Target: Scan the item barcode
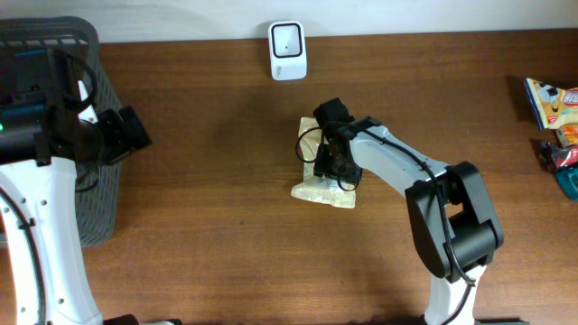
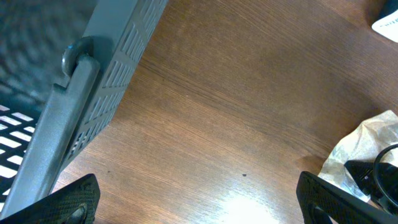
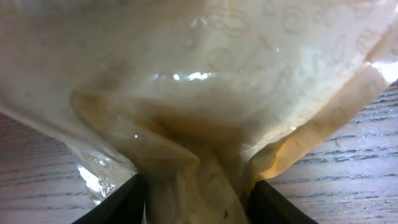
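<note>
The brown wooden desk (image 1: 226, 208) took up nearly everything under me. On its left end stood a grey mesh basket (image 1: 97, 203), and my left arm hung over that basket's inner edge. My right arm reached from the near edge toward the middle of the desk.

There lay the item, a pale, crinkled plastic packet (image 1: 318, 188). It sat flat on the wood, below the scanner and well apart from the basket. I saw no barcode on it in any view.

The white scanner (image 1: 287, 50) stood at the far edge of the desk, up and a little left of the packet, not touching it. A few bright snack packs (image 1: 553, 106) lay at the far right edge.

My right fingers (image 3: 121, 204) were down on the packet, closing on a bunched fold of its plastic that rose between them. My left fingers (image 2: 71, 202) were spread wide over bare wood beside the basket and held nothing.
</note>
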{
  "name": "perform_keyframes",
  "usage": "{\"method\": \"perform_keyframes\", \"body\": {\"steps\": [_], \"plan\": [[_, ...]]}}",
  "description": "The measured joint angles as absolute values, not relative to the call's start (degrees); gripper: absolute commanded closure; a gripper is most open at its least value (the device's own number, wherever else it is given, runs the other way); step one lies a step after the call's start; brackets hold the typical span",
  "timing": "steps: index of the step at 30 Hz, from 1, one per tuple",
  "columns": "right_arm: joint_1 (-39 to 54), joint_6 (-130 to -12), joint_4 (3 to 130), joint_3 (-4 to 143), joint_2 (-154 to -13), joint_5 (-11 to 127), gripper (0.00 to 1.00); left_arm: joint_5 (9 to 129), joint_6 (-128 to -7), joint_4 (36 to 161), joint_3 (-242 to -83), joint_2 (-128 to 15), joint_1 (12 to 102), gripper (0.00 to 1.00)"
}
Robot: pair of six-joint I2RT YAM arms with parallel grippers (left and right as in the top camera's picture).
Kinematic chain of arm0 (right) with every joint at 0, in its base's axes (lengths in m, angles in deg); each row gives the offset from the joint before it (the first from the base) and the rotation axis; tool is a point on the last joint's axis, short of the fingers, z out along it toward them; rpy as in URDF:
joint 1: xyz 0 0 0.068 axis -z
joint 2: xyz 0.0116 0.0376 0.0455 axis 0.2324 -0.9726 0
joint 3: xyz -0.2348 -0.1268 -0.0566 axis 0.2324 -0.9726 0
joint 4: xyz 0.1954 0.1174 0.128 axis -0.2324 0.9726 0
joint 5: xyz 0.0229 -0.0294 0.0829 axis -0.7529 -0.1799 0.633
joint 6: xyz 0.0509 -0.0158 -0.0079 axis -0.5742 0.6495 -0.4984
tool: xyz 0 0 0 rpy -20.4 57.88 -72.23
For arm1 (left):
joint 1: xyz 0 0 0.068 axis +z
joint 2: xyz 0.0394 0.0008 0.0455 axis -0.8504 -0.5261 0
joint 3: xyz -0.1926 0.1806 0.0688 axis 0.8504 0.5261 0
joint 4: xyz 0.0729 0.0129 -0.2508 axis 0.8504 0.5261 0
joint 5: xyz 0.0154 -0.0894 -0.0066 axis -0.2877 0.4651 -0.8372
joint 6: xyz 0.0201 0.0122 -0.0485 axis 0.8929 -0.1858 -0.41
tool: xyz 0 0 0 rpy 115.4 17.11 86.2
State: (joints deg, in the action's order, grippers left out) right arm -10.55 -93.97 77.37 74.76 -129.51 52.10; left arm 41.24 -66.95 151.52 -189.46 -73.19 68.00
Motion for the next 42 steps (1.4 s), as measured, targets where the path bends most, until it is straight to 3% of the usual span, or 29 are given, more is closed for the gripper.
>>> {"method": "perform_keyframes", "body": {"steps": [4,7,12,23,32,36,42], "plan": [[-10.5,-93.9,81.6,77.6,-130.4,52.1,0.71,41.2,-66.9,151.5,-189.5,-73.2,68.0,0.01],[-10.5,-93.8,84.9,80.1,-131.5,52.1,0.86,41.2,-67.0,151.5,-189.5,-73.2,68.0,0.01],[-10.5,-93.1,87.0,82.8,-131.8,51.6,0.96,41.2,-67.0,151.5,-189.5,-73.2,68.0,0.01],[-10.2,-92.5,88.3,83.5,-131.8,52.3,0.96,41.2,-67.0,151.5,-189.5,-73.2,68.0,0.01],[-4.6,-86.6,87.1,95.8,-131.8,65.2,0.96,41.2,-67.0,151.5,-189.5,-73.2,68.0,0.01],[-2.4,-87.2,80.6,100.3,-131.8,72.1,0.96,41.2,-67.0,151.5,-189.5,-73.2,68.0,0.01],[-0.5,-92.0,61.2,102.5,-131.8,78.3,0.96,41.2,-66.9,151.5,-189.5,-73.2,68.0,0.01]]}}
